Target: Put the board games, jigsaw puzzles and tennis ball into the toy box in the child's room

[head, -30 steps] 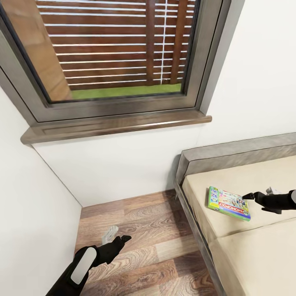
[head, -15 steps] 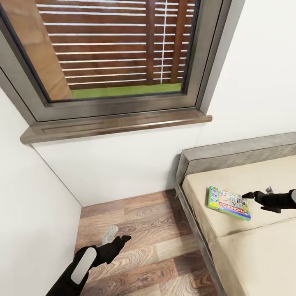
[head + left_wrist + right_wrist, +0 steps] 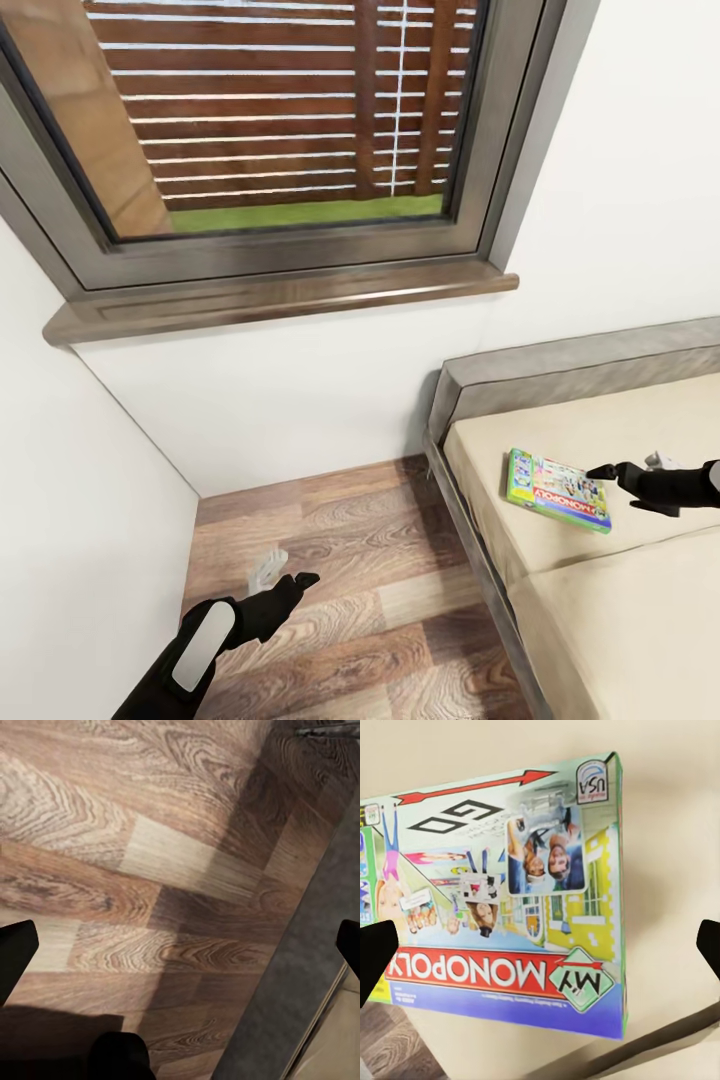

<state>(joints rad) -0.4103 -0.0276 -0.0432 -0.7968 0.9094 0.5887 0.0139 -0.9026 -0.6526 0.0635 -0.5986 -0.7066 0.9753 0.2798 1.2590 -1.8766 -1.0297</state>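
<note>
Change since the earlier head views: the camera has tilted slightly, so the window sill [image 3: 280,300] and bed headboard [image 3: 580,372] sit marginally differently in frame. The right gripper [image 3: 628,468] has edged a little toward the Monopoly box [image 3: 557,490], near the bed's headboard-end edge.

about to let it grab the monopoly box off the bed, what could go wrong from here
The Monopoly box lies flat on the bed, so the open right gripper may skid over its thin edge. It also sits near the bed's side, so a nudge could tip it onto the floor.
</note>
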